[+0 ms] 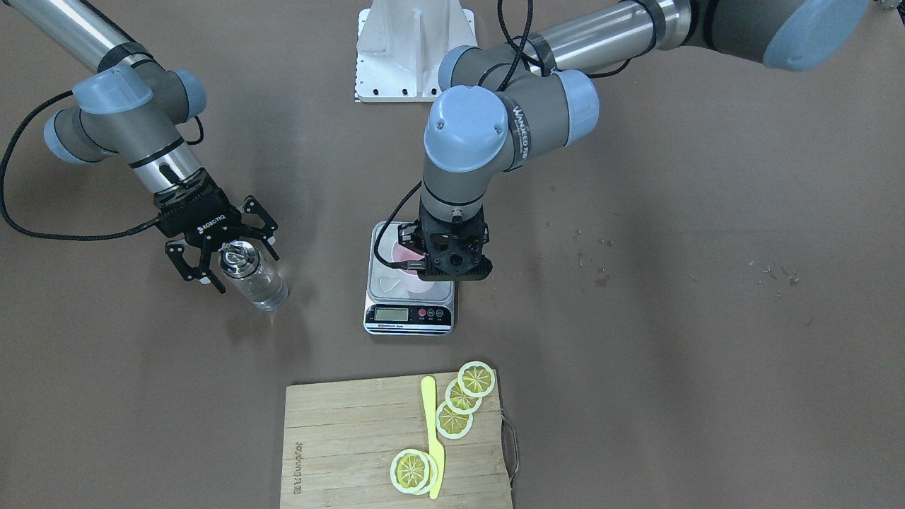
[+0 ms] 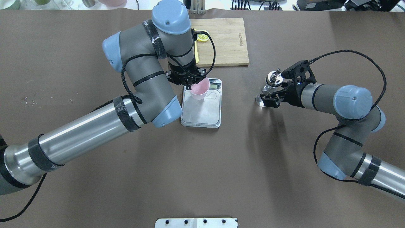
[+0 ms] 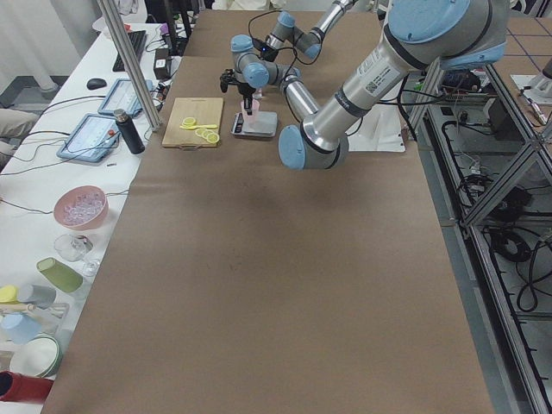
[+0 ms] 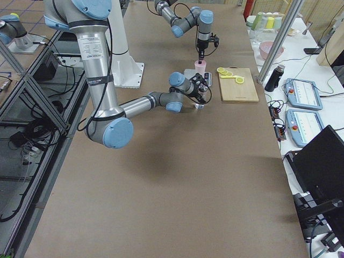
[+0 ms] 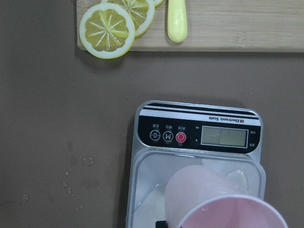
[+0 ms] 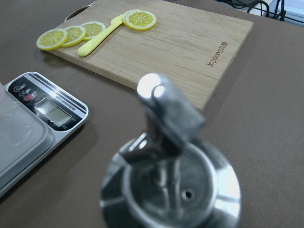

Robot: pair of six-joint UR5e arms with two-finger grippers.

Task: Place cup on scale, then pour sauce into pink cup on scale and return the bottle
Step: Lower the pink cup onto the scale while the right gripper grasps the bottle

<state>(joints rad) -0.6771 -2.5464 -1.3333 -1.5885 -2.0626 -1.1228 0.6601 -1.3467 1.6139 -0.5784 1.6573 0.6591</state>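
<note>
The left gripper (image 2: 189, 85) is clamped on the rim of the one small pale pink tapered cup (image 2: 200, 90), held upright over the single silver-grey kitchen scale (image 2: 205, 110). The right gripper (image 1: 244, 268) stands spread wide around the one clear glass bottle with a metal pourer cap (image 1: 261, 286) on the brown tabletop (image 1: 707, 318). The left wrist view shows the scale's three buttons. One wooden board (image 1: 353, 424) carries five lemon slices (image 1: 453, 420).

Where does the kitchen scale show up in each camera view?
Front-facing: scale, centre.
Overhead: scale, centre.
Exterior left: scale, far, upper middle.
Exterior right: scale, far, upper middle.
Left wrist: scale, lower centre.
Right wrist: scale, left edge.
Landmark: cutting board, beyond its display end.
</note>
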